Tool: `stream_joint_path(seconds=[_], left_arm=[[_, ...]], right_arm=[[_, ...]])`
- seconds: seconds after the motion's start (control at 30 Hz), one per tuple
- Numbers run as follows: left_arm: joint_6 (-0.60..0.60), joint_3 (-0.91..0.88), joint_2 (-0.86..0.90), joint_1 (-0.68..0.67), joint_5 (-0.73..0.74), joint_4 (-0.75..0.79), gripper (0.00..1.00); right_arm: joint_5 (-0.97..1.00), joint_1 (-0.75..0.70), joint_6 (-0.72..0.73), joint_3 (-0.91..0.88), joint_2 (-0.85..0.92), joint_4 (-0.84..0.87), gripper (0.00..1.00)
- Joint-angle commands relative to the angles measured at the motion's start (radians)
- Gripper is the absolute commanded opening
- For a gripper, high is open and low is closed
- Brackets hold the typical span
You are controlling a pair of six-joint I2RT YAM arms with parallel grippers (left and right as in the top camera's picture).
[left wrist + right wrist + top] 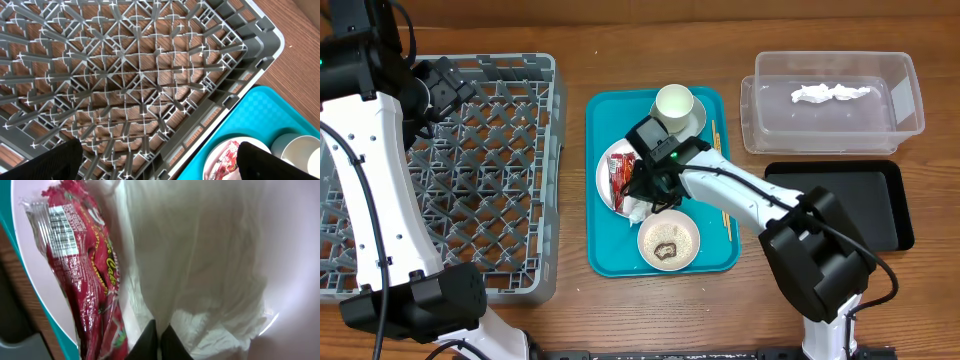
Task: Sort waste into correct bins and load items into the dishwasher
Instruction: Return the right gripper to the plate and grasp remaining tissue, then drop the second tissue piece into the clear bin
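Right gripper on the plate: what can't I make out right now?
- Right wrist: bottom edge cuts off the shut right gripper; whether it pinches the crumpled white paper napkin is unclear.
- Overhead: that gripper hides much of the round white plate.
- Left wrist: bottom edge crops the red snack wrapper.

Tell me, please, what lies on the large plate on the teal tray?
A red snack wrapper and a crumpled white napkin lie on the large plate. The right gripper is shut on the napkin; the plate surface under both is hidden.
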Motion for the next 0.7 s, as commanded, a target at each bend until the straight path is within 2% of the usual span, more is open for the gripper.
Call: stream_joint_path(seconds=[0.0,0.2,0.47,0.6,0.67], left_arm=[[-0.017,0.003,0.002,-0.002,-0.01,-0.002,1.0],[-0.017,0.003,0.002,-0.002,-0.009,-0.002,1.0],[-0.017,0.003,0.002,-0.002,-0.009,-0.002,1.0],[-0.017,0.003,0.002,-0.002,-0.009,-0.002,1.0],[-0.017,0.003,0.002,-0.002,-0.009,-0.002,1.0]], right_arm=[[0.03,-0.013,0.003,0.003,-0.021,-0.009,0.04],[0.042,-0.106,-0.065,0.162,-0.144,-0.192,0.04],[0.077,-0.213,-0.091,0.22,-0.288,-0.193,0.04],[0.222,-0.385,-0.088,0.248,-0.351,-0.166,0.04],[0.229,-0.483,-0.079,0.248,-0.349,-0.15,0.04]])
